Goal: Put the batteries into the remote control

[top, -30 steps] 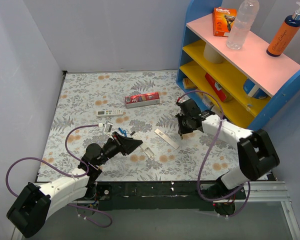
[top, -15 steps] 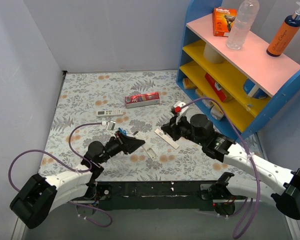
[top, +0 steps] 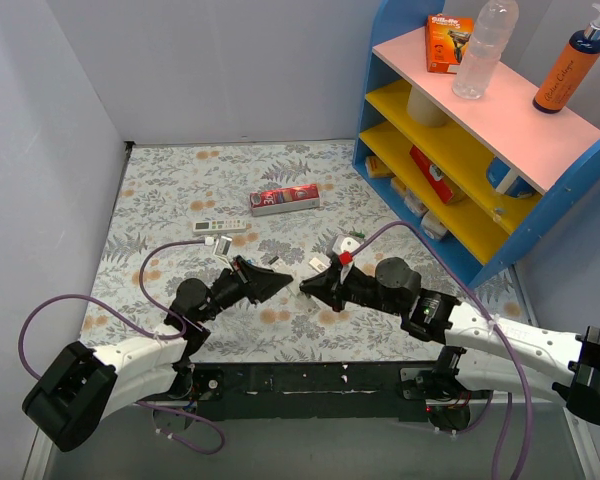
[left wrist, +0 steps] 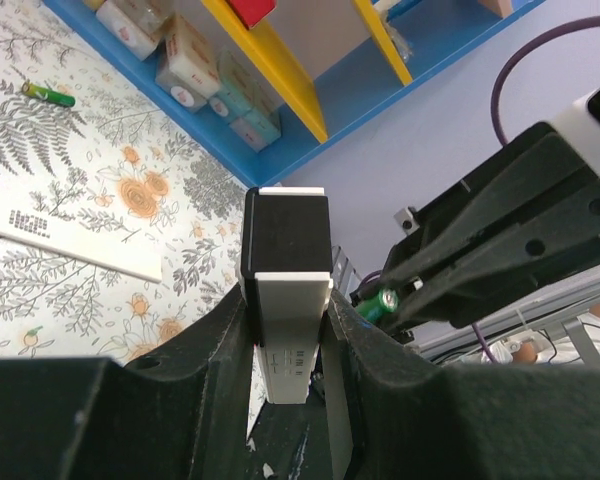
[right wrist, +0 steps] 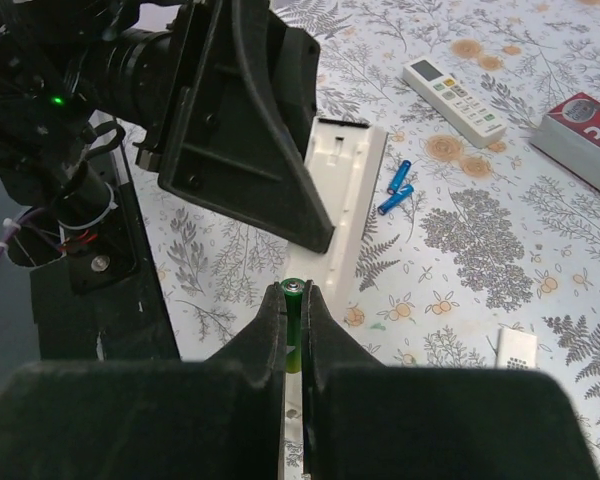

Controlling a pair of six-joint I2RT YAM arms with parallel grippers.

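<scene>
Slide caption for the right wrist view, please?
Right gripper pinches a green battery beside the white remote control clamped in the left gripper, two blue batteries loose on the table.

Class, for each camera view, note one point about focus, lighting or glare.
Top external: even light, no glare, sharp throughout. Left wrist: left gripper's fingers dark and soft up close, remote control crisp. Right wrist: right gripper's fingers blurred, tablecloth beyond in focus.

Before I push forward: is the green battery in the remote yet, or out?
Out. The green battery is pinched between the right gripper's fingers, close beside but not inside the remote control held in the left gripper.
</scene>
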